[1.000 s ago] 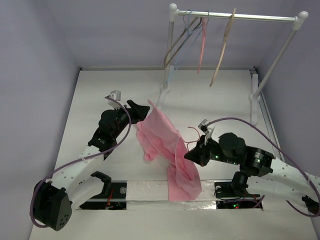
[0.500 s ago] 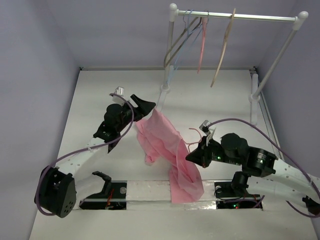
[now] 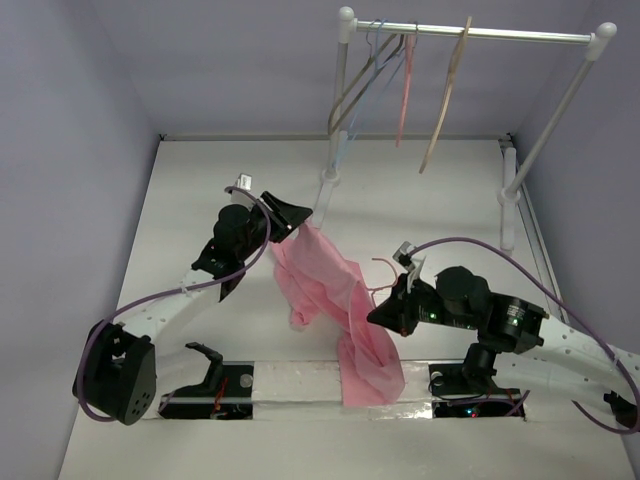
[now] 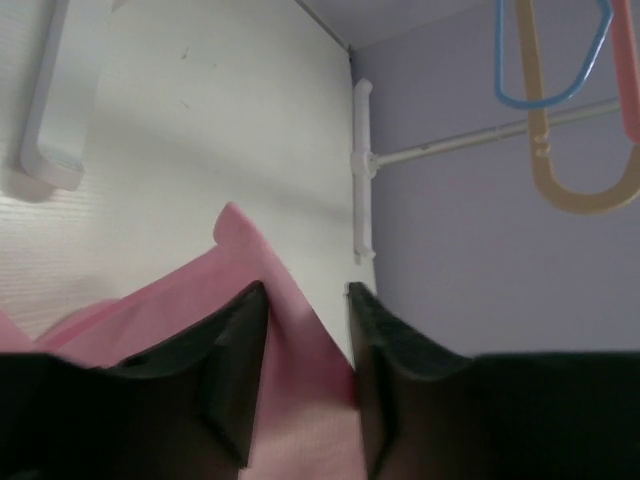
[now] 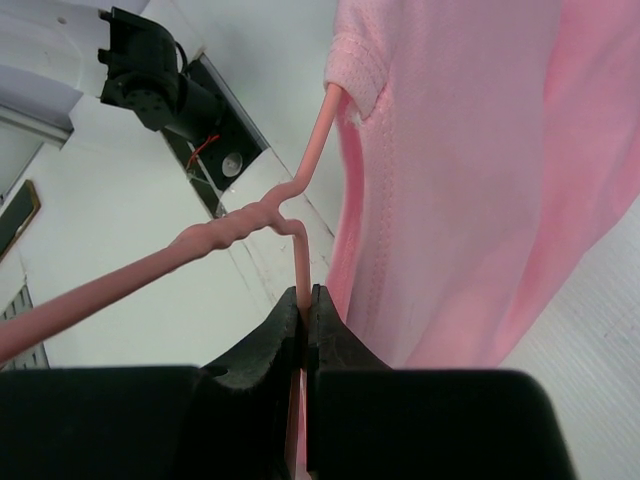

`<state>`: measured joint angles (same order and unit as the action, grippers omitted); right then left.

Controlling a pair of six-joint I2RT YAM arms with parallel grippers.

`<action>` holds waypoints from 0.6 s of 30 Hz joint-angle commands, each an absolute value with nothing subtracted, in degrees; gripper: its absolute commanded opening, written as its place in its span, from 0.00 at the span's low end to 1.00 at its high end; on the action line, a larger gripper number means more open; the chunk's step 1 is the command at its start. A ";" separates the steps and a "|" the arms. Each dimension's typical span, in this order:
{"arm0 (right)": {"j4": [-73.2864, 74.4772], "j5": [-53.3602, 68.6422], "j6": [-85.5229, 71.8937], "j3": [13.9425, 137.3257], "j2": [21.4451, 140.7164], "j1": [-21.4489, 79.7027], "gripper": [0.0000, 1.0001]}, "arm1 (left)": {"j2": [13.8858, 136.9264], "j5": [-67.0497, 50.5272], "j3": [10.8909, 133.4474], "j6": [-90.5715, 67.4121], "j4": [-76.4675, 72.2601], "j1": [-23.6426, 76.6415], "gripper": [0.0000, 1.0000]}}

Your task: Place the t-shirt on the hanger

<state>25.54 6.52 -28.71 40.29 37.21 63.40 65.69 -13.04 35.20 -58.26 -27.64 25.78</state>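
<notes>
Both grippers were busy when I looked: the right gripper [image 5: 303,305] was clamped tight on the wire of the hanger [image 5: 262,217], which ran into the collar of the t-shirt [image 3: 335,290]. The left gripper [image 4: 308,300] had its jaws around the shirt's upper corner, holding it up above the table [image 3: 190,190], near the rack [image 3: 470,33].

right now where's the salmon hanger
In the right wrist view, the hanger is pinched in the right claw, one wire running into the t-shirt.

left fingers [image 4: 235,380] closing on t-shirt [image 3: 325,275]
</notes>
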 commanded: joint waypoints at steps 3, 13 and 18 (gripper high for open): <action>21.27 7.38 -28.39 40.08 36.04 63.28 0.00 | 65.04 -12.04 36.65 -58.45 -31.20 26.02 0.16; 22.06 5.45 -29.09 39.73 35.16 63.28 0.00 | 62.85 -8.01 39.10 -55.12 -26.82 26.02 0.00; 24.60 2.04 -29.88 40.52 35.86 63.28 0.00 | 63.89 -5.54 47.09 -49.67 -17.77 20.31 0.00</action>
<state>25.41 5.10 -29.39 39.33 36.05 63.40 65.12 -8.49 40.53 -54.22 -20.29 23.33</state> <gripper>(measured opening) 0.049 0.003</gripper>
